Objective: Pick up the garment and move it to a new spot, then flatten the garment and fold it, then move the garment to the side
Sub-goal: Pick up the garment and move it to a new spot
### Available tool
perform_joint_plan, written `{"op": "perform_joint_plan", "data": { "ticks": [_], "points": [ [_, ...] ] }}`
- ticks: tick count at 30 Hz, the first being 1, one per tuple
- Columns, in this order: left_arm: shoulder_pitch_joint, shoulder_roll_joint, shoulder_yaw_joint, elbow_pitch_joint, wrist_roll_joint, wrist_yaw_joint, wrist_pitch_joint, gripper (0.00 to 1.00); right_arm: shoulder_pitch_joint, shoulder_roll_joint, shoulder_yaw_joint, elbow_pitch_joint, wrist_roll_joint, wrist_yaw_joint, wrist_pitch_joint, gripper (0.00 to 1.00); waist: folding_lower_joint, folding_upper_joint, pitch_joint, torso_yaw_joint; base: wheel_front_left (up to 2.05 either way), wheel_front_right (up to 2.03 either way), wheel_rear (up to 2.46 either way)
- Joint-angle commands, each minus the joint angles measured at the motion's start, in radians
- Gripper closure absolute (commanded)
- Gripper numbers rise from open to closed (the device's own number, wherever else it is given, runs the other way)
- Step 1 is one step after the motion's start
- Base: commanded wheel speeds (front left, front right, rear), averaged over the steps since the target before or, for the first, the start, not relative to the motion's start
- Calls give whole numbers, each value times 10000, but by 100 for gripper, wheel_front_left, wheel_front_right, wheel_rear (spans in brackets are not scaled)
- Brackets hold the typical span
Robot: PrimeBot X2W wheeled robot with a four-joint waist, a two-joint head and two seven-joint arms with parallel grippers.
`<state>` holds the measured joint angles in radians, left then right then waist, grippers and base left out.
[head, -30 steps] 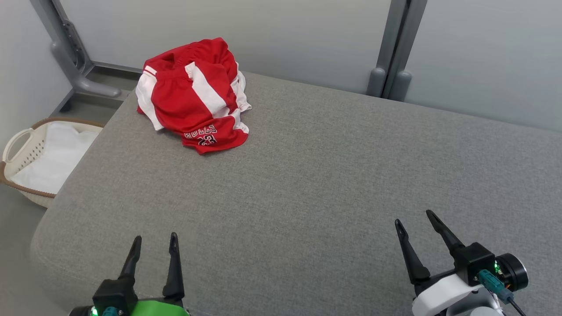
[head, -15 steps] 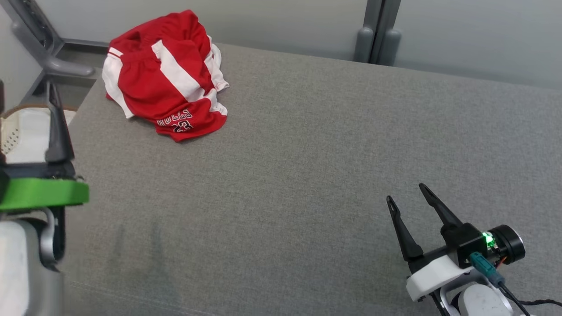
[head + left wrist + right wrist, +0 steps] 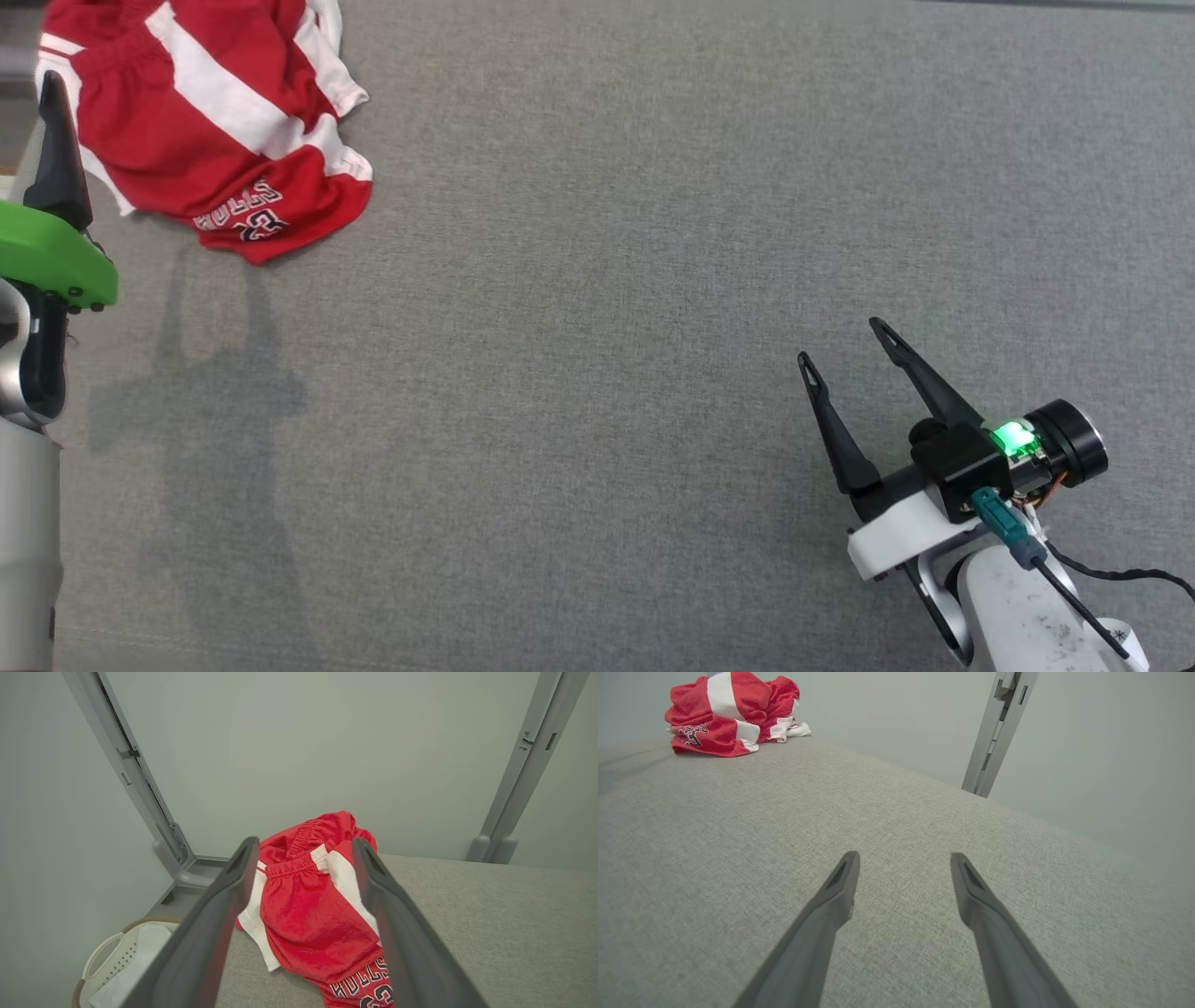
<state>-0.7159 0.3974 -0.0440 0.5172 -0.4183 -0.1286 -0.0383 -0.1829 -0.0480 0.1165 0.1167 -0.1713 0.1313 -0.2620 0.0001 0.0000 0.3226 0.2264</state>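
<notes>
The garment (image 3: 215, 121) is a crumpled pair of red and white shorts with black lettering, lying at the far left corner of the grey fabric table (image 3: 597, 280). My left gripper (image 3: 304, 842) hovers open just short of the garment (image 3: 308, 914), which fills the gap between the fingers without touching them. One dark left finger (image 3: 58, 159) rises above a green housing at the left edge of the head view. My right gripper (image 3: 840, 342) stands open and empty over the near right of the table, far from the garment (image 3: 728, 714).
A white laundry basket (image 3: 107, 961) with a brown rim sits on the floor to the left of the table. Grey metal posts (image 3: 140, 788) (image 3: 514, 788) stand against the pale wall behind the table's far edge.
The head camera has tilted down, so the whole picture shifted. My left arm has lifted and swung out to the left, toward the garment. Both grippers have stayed open.
</notes>
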Motion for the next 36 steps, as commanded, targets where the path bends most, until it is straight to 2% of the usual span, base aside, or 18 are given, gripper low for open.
{"op": "perform_joint_plan", "data": {
  "ticks": [1,5,12,16,23,24,25,26,27,32,36],
  "points": [
    [-284,153,-231,234,-202,-24,128,0,-176,-43,-20,-70,-115,-10,-46,0,-1,0,895,-642,0,0,0],
    [-687,420,-1020,902,-789,-25,446,0,-264,-43,-76,-170,-306,-10,-46,0,-1,0,1281,-741,0,0,0],
    [-1048,551,-2348,1508,-2172,-27,1326,0,-504,-44,-137,-343,-471,-10,-46,0,-1,0,1805,-774,0,0,0],
    [-1199,697,-2899,1657,-2828,-28,1682,0,-624,-44,-78,-408,-502,-10,-46,0,-1,0,2027,-805,0,0,0],
    [-1468,860,-3461,2182,-3343,-29,1863,0,-673,-61,-161,-351,-475,-11,-24,0,-1,0,2263,-952,0,0,0],
    [-1508,875,-3562,2252,-3443,-29,1935,6,-667,-63,-190,-339,-463,-11,-24,0,-1,0,2279,-974,0,0,0],
    [-1524,879,-3622,2314,-3520,-29,2002,38,-666,-63,-207,-329,-448,-11,-24,0,-1,0,2282,-989,0,0,0],
    [-1542,889,-3682,2388,-3579,-29,2024,62,-661,-63,-230,-313,-426,-11,-24,0,-1,0,2276,-1005,0,0,0],
    [-1549,893,-3726,2445,-3621,-29,2018,98,-657,-64,-245,-296,-413,-11,-24,0,-1,0,2266,-1016,0,0,0],
    [-1434,997,-4036,2669,-3807,-29,2067,100,-696,-55,-252,-273,-267,-11,-24,0,-1,0,2063,-1050,0,0,0],
    [-1448,1251,-4070,2713,-3797,-29,1558,100,-739,-49,-246,-239,-174,-12,-26,0,-1,0,1803,-1022,0,0,0]
  ]
}}
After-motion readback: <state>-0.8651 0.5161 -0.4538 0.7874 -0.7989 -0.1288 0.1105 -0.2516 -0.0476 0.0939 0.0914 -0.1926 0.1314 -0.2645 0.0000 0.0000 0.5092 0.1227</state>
